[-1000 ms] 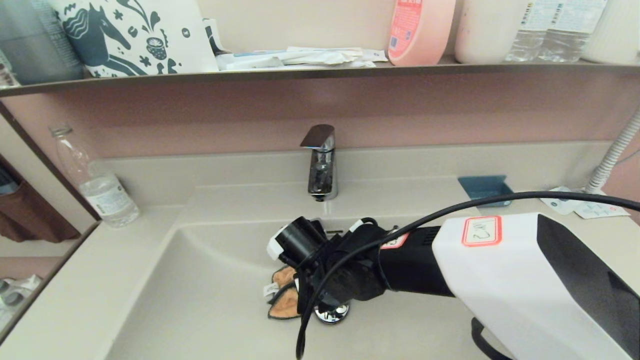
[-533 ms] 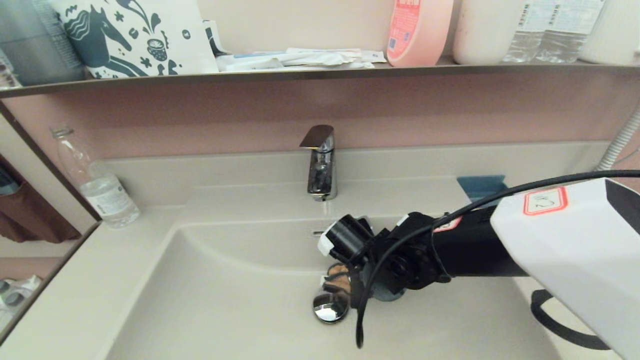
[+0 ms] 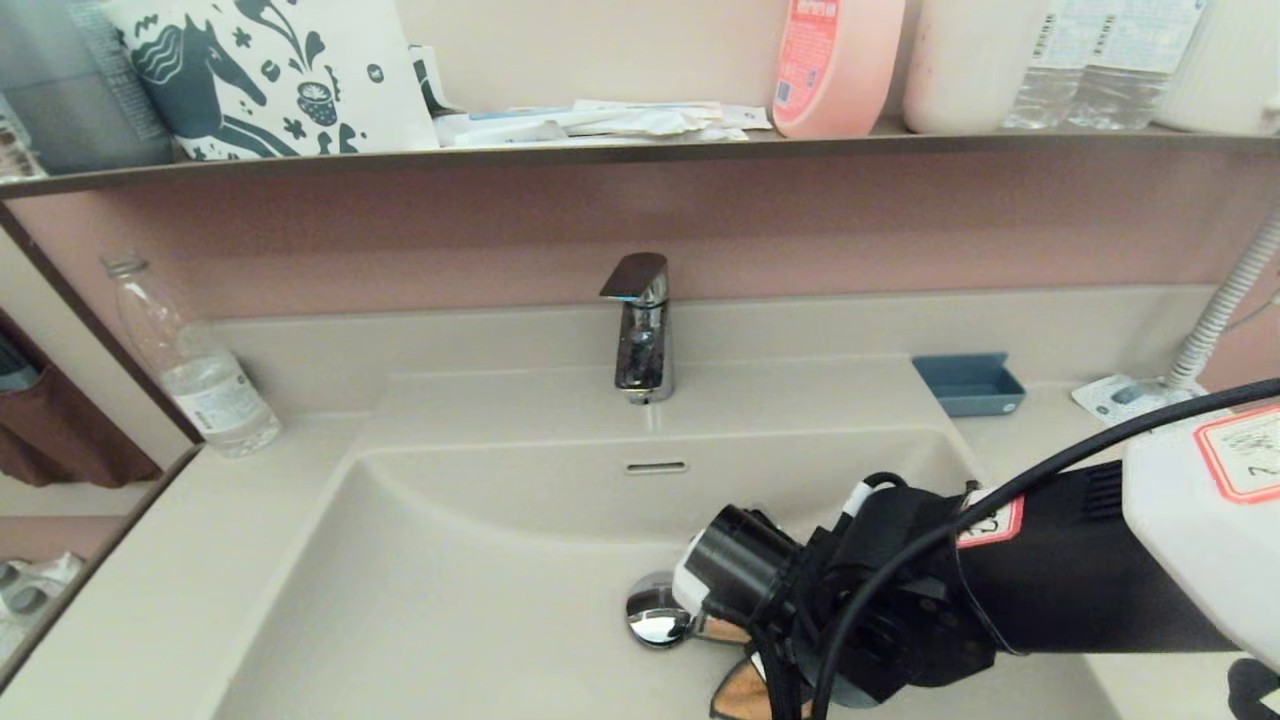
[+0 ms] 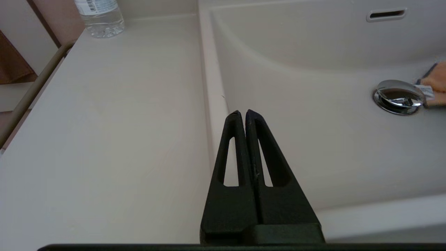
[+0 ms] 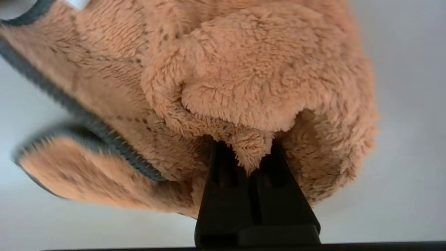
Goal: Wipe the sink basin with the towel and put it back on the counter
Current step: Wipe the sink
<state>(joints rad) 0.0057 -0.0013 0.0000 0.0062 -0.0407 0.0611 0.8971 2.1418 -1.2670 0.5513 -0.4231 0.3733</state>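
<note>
The cream-beige sink basin [image 3: 450, 590] fills the middle of the head view, with its chrome drain plug [image 3: 655, 612] and slot overflow [image 3: 655, 467]. My right gripper [image 5: 249, 148] is shut on the fluffy orange towel [image 5: 223, 69], low in the basin just right of the drain. In the head view only a small orange corner of the towel [image 3: 740, 692] shows under the wrist. My left gripper [image 4: 242, 113] is shut and empty, parked over the basin's left rim beside the counter [image 4: 104, 122]. The left wrist view catches the towel's edge [image 4: 435, 83] to the right of the drain [image 4: 399, 96].
A chrome faucet [image 3: 640, 330] stands behind the basin. A clear water bottle [image 3: 195, 370] is on the left counter; a blue soap dish [image 3: 968, 383] and white leaflets [image 3: 1125, 395] are on the right. A dark shelf [image 3: 640, 148] above carries bottles.
My right arm has dragged the towel from left of the drain across to its right and toward the front of the basin. The left arm has not moved.
</note>
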